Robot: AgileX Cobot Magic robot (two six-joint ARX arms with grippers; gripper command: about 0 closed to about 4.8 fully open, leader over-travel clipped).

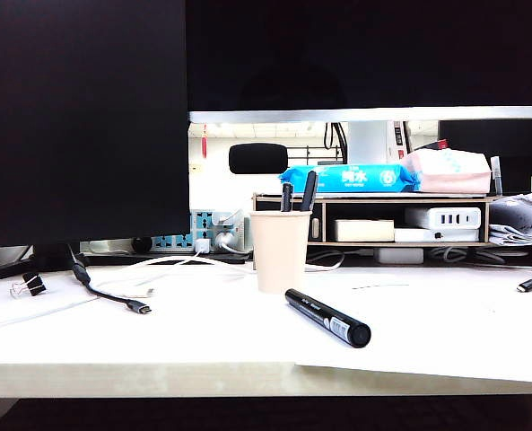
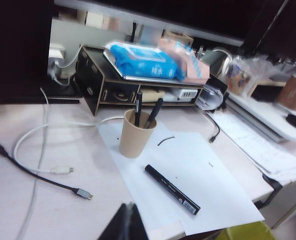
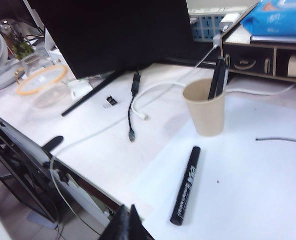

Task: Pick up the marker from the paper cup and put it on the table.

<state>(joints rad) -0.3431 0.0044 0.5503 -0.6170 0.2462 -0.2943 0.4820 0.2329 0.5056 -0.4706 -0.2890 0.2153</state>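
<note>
Marker (image 1: 328, 319) out of the paper cup (image 1: 280, 250) — lying flat on the counter (image 1: 158, 346).

It rests near the cup, apart from it; two slim pens (image 1: 298, 193) stand inside. Left tool (image 2: 127, 223) and right tool (image 3: 126, 226) hang pinched together, empty, well clear of the marker.

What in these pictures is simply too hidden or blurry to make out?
- Two pens in the paper cup: lower halves hidden by its wall, every view.
- Marker label: too small to read.
- Left gripper and right gripper: cut off by the wrist views' edges, absent from the exterior view.
- Wipes pack: blurred in the left wrist view.
</note>
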